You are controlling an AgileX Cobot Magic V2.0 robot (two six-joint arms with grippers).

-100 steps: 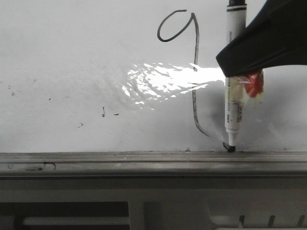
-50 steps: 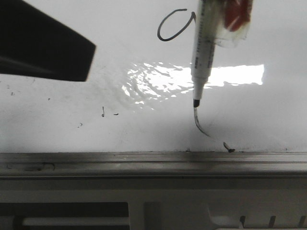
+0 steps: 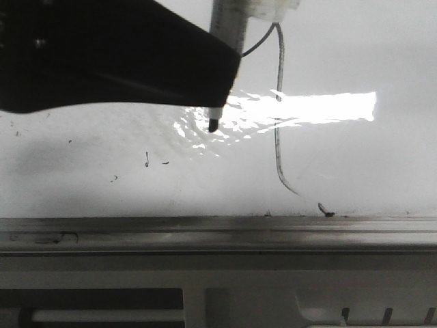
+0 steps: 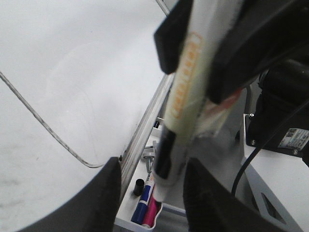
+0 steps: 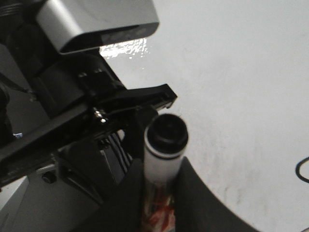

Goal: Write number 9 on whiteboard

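Observation:
The number 9 (image 3: pixel 276 137) is a thin black stroke on the whiteboard (image 3: pixel 82 171); the marker hides most of its loop. Its hooked tail shows in the left wrist view (image 4: pixel 48 135). My right gripper (image 5: pixel 161 169) is shut on a white marker (image 5: pixel 164 150) and holds it upright, black tip (image 3: pixel 213 125) down, in front of the board. My left gripper (image 4: pixel 152 164) is open, with one jaw on each side of the marker's lower end (image 4: pixel 166 159). One of its black fingers (image 3: pixel 116 61) fills the upper left of the front view.
A grey metal rail (image 3: pixel 205 229) runs along the board's lower edge. Below it a white tray (image 4: pixel 128 212) holds a blue marker (image 4: pixel 142 208), a pink marker (image 4: pixel 153 212) and a black cap (image 4: pixel 138 186). A short stray ink mark (image 3: pixel 326 210) sits near the rail.
The marker has risen from the board's lower edge and moved left, past the 9's tail. My left gripper has come in from the left and now straddles the marker.

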